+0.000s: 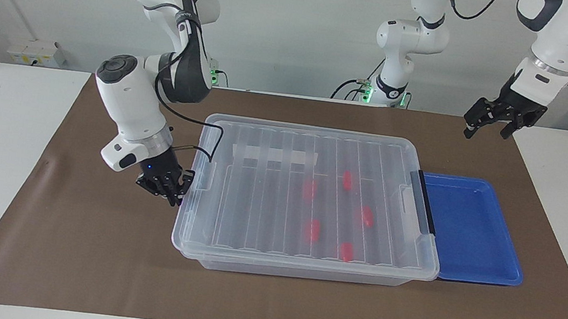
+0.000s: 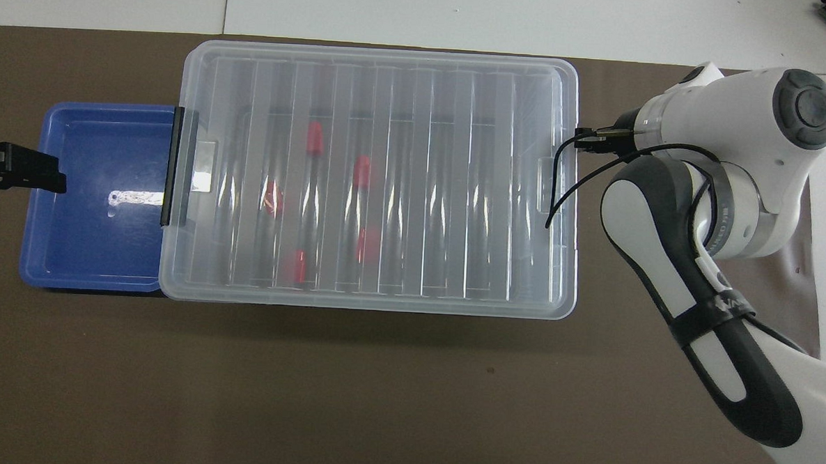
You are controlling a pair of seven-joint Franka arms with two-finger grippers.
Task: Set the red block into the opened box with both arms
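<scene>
We see the ribbed clear lid (image 1: pixel 312 195) closed over the box (image 1: pixel 303 267), five red blocks (image 1: pixel 347 180) blurred beneath it, a smooth blue tray (image 1: pixel 470 231) touching the latch end. Right gripper (image 1: pixel 170 189) sits at the lid's edge, its jaws unreadable; left gripper (image 1: pixel 496 120) waits spread above the brown mat (image 1: pixel 88 254).

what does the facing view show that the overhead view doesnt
Only the facing view shows the left gripper whole and raised over the mat, and the white label. Only the overhead view shows the left gripper's tip over the blue tray. Both show the box with its lid on and five red blocks inside.
</scene>
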